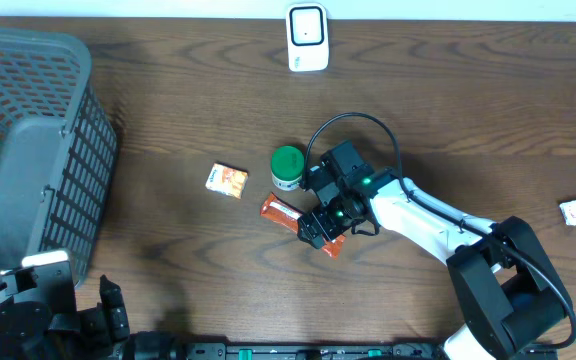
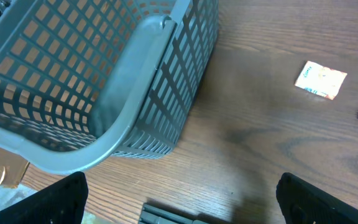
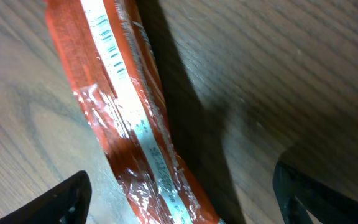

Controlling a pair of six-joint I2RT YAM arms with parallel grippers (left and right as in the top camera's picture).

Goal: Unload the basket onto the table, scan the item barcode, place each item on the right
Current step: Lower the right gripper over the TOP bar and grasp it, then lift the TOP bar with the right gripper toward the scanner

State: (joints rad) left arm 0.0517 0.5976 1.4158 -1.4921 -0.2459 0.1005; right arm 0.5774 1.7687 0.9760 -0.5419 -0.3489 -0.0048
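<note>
At the near left corner of the brown wooden counter (image 1: 168, 100), the left end effector (image 2: 185, 199) hangs with its fingers fully apart and nothing between them. It points toward the grey plastic lattice basket (image 1: 78, 170) standing at the left edge.

Near the middle of the counter lies the task's thing, the long orange-red foil snack bar (image 1: 280, 210), flat on the wood. The right end effector (image 3: 182, 199) is directly over its middle. Its fingers are wide open, one on each side of the wrapper, and they hold nothing. A pale strip with fine print runs along the wrapper, but it is too blurred to say whether this is the barcode.

Just beyond the bar stand a small jar with a green lid (image 1: 287, 166) and a small orange-and-white packet (image 1: 227, 180). At the middle of the far edge stands the white upright device with a dark window (image 1: 307, 38), which I take for the scanner.

I judge the step in hand is the pick-up of the bar. The next move calls for closing across the narrow width of the wrapper, lifting it, and carrying it to the far edge with the code turned toward the window.
</note>
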